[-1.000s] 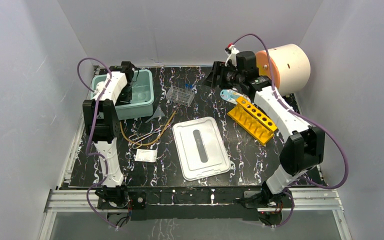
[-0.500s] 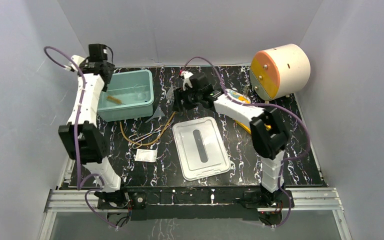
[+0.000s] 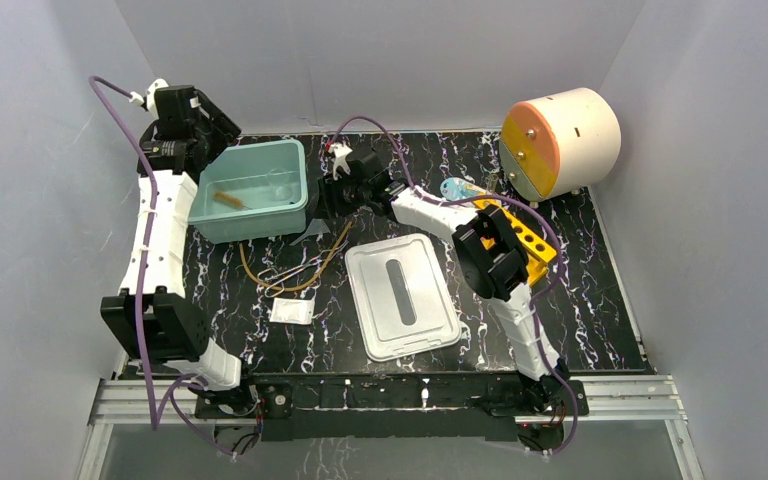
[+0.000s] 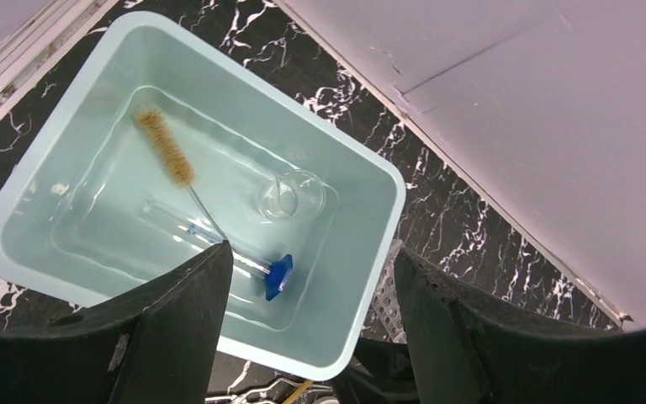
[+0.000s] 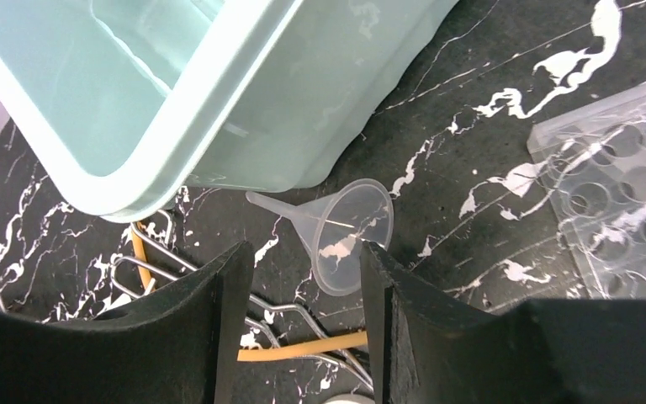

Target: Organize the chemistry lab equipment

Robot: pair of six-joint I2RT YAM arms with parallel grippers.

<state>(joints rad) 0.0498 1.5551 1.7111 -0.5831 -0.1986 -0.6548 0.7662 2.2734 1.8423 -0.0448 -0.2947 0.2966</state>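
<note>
While the left pincer (image 4: 311, 261) is hanging wide and empty, we are noting that it has pulled up and back out of the green bin (image 5: 328, 109) within the last second. Directly beneath it the bin is holding a brown brush (image 4: 166, 150), a clear tube with a blue cap (image 4: 181, 223) and a small glass cup (image 4: 290, 195). We are reading that as one drop-off finished.

Right pincer (image 5: 304, 252): it has swung across from the far corner by the drum (image 3: 560, 140) and is now hovering low beside the bin. Its fingers are standing apart and still above and short of the funnel (image 5: 349, 231), not pinching it as far as we can tell. We are judging the funnel to be the next item for the bin.

Funnel: clear and thin-walled, lying on its side on the table just beside the bin wall, spout pointing toward one finger and mouth by the other. Smooth and light, it is likely to roll or slip under a squeeze.

Also waiting: tan tubing (image 5: 303, 347) crossing beneath the gap between the right pincer's fingers, thin rods (image 5: 177, 273) by the finger on the spout side, and a clear rack (image 5: 614, 219) lying past the other finger.
</note>
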